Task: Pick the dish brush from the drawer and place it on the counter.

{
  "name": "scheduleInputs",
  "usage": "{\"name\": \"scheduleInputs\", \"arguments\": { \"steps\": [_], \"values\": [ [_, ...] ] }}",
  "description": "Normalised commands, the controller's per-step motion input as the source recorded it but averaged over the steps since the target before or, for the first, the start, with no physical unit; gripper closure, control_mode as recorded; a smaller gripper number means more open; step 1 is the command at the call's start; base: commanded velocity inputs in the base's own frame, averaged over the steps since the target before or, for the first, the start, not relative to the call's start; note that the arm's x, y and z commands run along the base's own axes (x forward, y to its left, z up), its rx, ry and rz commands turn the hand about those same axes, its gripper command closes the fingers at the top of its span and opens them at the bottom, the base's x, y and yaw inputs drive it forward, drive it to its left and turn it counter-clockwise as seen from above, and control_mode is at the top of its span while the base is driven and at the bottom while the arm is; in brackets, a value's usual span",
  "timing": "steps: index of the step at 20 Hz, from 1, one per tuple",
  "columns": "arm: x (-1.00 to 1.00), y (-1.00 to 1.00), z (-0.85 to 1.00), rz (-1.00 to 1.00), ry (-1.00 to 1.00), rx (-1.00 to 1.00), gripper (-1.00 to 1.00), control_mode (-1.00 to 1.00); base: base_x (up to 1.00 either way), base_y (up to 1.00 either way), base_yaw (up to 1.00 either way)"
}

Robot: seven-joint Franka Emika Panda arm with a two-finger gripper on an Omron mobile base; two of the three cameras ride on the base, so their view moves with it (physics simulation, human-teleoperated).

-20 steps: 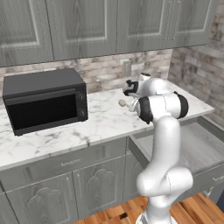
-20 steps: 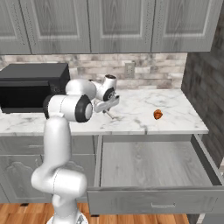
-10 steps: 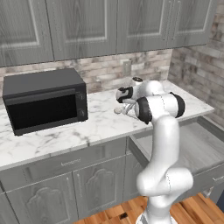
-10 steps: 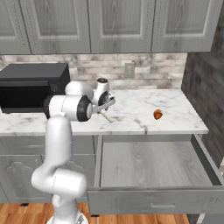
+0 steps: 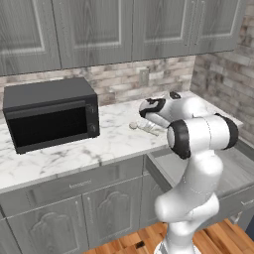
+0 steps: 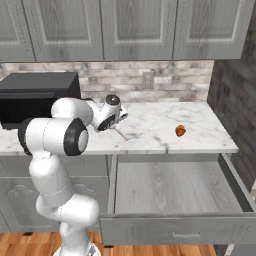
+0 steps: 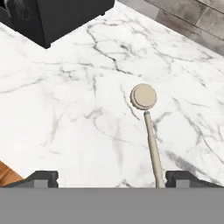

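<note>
My gripper (image 7: 107, 177) is spread wide, holding nothing; the two fingertips (image 7: 41, 177) stand far apart at either side of the hand view. The dish brush (image 7: 148, 127) lies flat on the tabletop (image 7: 65, 109) just ahead of the gripper, handle running toward my right-hand fingertip, round cream head pointing away. No contact between fingers and handle that I can see.

Judgement: the brush rests on the marble by its own weight, so the placing step looks done. The spread jaws fit a release.

Further out: the microwave (image 5: 49, 116) sits beyond the brush head, off to the left. The drawer (image 6: 170, 192) stands pulled out below and to the right, its inside bare. A small brown object (image 6: 180, 131) lies on the tabletop well to the right.
</note>
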Motion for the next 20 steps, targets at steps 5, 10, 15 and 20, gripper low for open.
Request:
{"name": "scheduleInputs", "arguments": {
  "steps": [5, 10, 15, 20],
  "values": [
    [-1.0, 0.18, 0.42, -0.01, -0.21, 0.05, -1.0, -1.0, 0.0, 0.0, 0.0],
    [-0.84, 0.44, 0.79, 0.0, -0.24, -0.03, -1.0, -1.0, 0.0, 0.0, 0.0],
    [-0.16, 0.2, 0.13, 0.0, -0.06, -0.03, -1.0, -1.0, 0.0, 0.0, 0.0],
    [0.0, 0.0, 0.0, 0.0, 0.0, 0.0, -1.0, -1.0, 0.0, 0.0, 0.0]
  ]
}}
